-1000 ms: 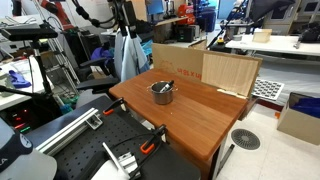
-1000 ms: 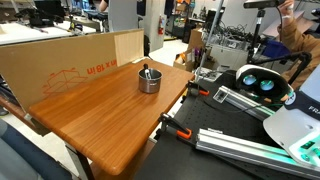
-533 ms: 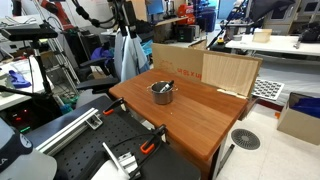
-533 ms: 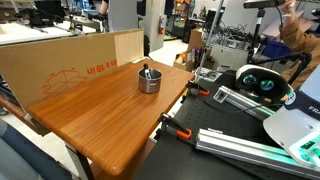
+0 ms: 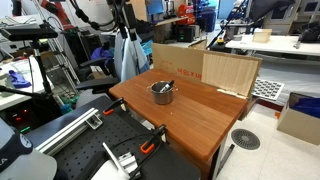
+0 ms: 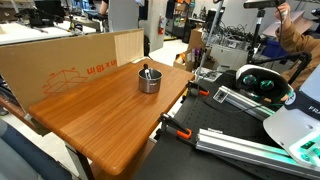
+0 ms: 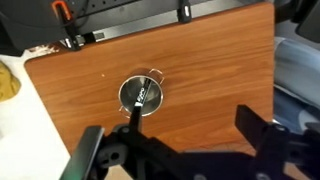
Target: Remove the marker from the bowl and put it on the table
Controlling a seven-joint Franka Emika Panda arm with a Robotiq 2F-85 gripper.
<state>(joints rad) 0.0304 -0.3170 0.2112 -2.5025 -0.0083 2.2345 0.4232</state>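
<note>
The slim black marker with a white band [image 7: 140, 97] lies propped inside the small round shiny grey metal bowl [image 7: 125, 90], one end leaning over the rim. The bowl stands on the large reddish-brown wooden table [image 7: 220, 70], near its middle, away from a pale cardboard box [image 6: 60, 65] in an exterior view. In the wrist view the gripper [image 7: 170, 128] hangs high above the bowl, jaws spread wide apart and holding nothing.

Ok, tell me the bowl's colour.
Shiny grey metal; the bowl shows best in an exterior view.
</note>
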